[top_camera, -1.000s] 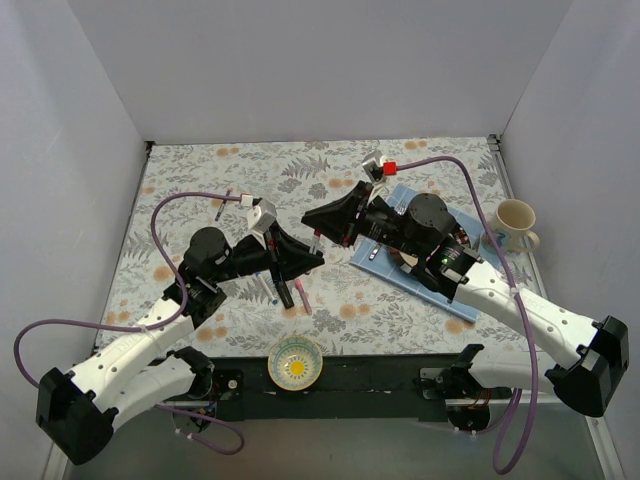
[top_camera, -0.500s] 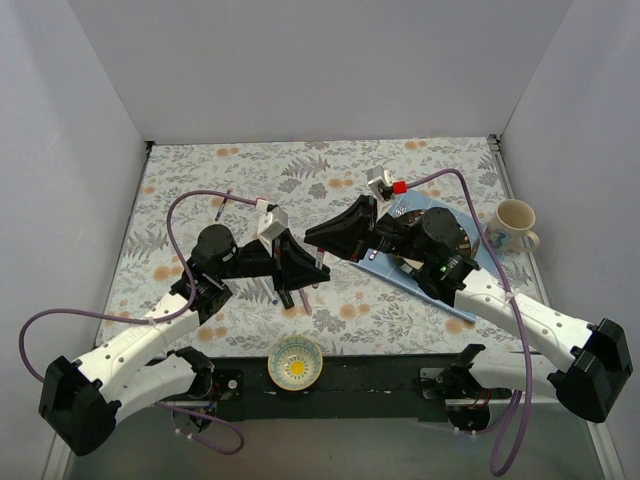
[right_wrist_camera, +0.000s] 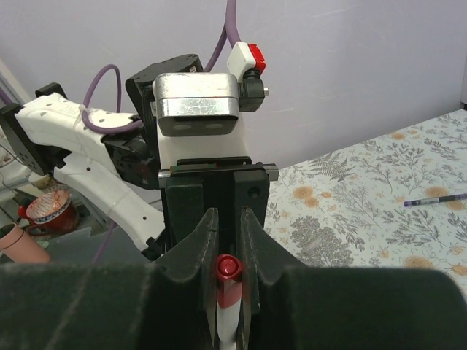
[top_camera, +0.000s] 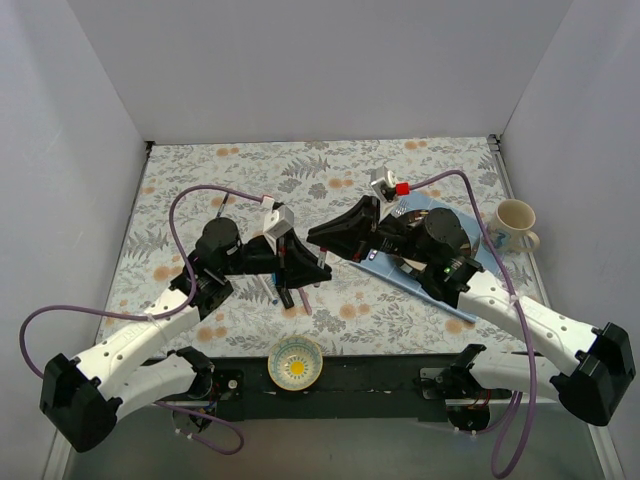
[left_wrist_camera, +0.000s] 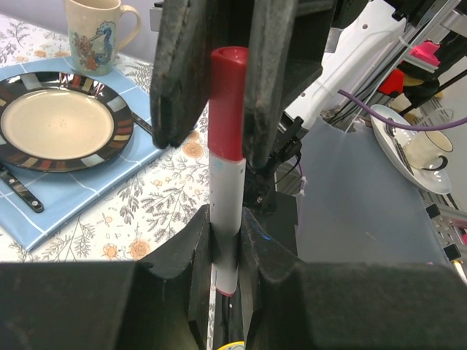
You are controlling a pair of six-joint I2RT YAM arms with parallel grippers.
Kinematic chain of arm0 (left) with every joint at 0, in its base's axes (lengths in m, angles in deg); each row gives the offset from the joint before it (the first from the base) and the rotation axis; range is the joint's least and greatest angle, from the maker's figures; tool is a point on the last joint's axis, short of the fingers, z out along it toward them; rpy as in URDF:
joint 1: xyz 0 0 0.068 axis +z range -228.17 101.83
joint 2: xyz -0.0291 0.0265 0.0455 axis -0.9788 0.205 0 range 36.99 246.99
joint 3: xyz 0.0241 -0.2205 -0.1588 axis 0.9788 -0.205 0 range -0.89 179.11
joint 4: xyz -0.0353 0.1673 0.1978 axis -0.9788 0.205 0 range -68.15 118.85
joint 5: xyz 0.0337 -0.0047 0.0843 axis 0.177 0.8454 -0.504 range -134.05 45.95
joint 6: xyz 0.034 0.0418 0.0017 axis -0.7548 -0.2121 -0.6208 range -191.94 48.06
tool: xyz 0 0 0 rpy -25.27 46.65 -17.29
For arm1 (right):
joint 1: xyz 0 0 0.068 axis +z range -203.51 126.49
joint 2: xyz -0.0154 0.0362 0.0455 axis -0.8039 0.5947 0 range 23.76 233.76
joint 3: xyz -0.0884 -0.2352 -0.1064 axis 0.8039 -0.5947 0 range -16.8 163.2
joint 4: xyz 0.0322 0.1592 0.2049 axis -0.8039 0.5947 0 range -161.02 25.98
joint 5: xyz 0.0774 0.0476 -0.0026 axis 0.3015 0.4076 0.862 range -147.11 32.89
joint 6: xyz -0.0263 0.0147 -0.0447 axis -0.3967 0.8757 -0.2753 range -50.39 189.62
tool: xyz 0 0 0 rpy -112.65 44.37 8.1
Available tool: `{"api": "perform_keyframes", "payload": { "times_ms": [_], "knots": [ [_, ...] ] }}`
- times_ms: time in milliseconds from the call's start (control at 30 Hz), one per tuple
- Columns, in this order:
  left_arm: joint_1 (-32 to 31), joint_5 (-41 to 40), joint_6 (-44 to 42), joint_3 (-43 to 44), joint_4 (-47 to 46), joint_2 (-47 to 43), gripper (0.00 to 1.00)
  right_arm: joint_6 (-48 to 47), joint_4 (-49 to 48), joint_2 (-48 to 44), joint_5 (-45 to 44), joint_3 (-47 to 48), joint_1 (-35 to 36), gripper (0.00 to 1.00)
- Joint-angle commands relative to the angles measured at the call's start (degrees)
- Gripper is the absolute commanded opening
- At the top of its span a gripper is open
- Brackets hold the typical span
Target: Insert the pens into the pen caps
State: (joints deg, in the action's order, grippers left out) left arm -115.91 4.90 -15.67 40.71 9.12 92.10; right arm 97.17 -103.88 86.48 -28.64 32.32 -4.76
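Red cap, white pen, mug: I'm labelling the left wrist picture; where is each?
red cap (left_wrist_camera: pixel 228 102), left wrist view, middle of its tube
white pen (left_wrist_camera: pixel 228 186), left wrist view, barrel below the cap
mug (left_wrist_camera: pixel 91 40), left wrist view, painted side

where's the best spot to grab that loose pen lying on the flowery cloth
Likely mid-barrel on the loose pen, coming straight down with the jaws across its thin width. It lies flat on the cloth, with bare cloth on both long sides, so nothing blocks them.
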Motion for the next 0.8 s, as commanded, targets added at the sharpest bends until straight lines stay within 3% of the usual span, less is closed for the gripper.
{"api": "perform_keyframes", "payload": {
  "times_ms": [0,300,467,767],
  "knots": [
    [1.26,-9.04,-2.12,9.28,-8.63,-0.53,0.0,-2.31,20.19,3.81,13.45,-2.1,2.75,0.01],
    [2.66,-5.97,-2.49,11.13,-6.69,-0.97,0.0,-7.68,28.64,3.02,14.07,-0.87,2.66,0.01],
    [5.3,-2.9,1.56,9.64,-10.9,-1.32,0.0,-3.21,21.79,4.52,20.13,-3.42,2.66,0.01],
    [9.51,-2.03,1.03,9.81,-9.23,-0.54,0.0,5.05,16.34,5.66,20.66,-6.23,2.75,0.01]
  ]
}}
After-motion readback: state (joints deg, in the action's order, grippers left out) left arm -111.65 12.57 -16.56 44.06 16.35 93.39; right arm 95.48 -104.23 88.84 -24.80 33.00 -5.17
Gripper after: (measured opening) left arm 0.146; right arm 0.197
